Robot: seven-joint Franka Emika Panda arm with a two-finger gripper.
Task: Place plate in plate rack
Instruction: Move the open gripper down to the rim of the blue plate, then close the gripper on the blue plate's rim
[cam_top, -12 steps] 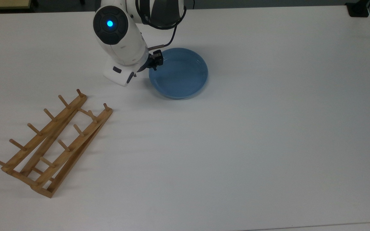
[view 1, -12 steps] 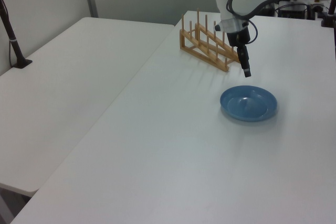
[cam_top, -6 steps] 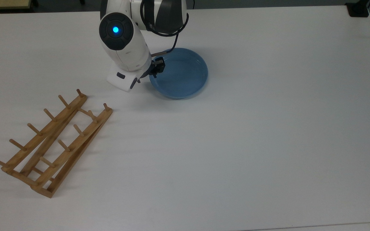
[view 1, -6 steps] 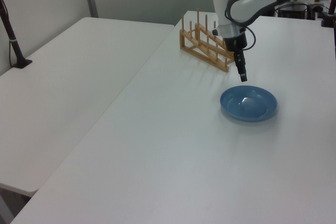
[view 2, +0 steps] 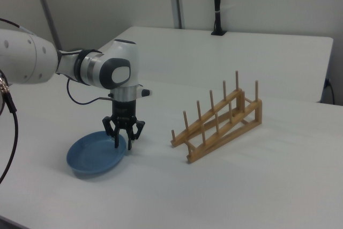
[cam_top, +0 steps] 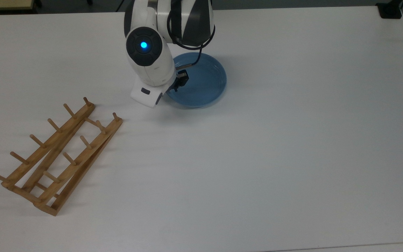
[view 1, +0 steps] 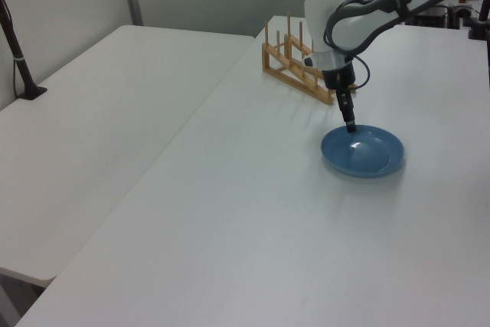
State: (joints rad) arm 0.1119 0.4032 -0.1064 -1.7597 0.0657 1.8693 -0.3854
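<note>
The light-blue plate point(cam_top: 205, 82) lies flat on the white table point(cam_top: 275, 157). In the right view the plate point(view 2: 91, 156) shows most of its rim. My gripper point(view 2: 123, 142) points straight down, open, at the plate's edge nearest the rack. One finger point(view 2: 116, 139) is over the plate's inside and the other finger point(view 2: 131, 143) is just outside the rim. From above, the gripper point(cam_top: 179, 83) is partly hidden under the arm's white wrist. The wooden plate rack point(cam_top: 58, 157) stands apart at the top view's lower left, with nothing in it. The rack point(view 2: 220, 124) is right of the plate in the right view.
The robot arm point(cam_top: 149, 59) reaches in from the top view's upper edge and covers the plate's left part. A black post point(view 1: 19, 59) stands on a second table at the left view's left. A black mount point(cam_top: 390, 10) sits at the table's far corner.
The gripper moved toward the top view's right and came down, from above and beside the plate to the plate's rim. Plate and rack stayed put.
</note>
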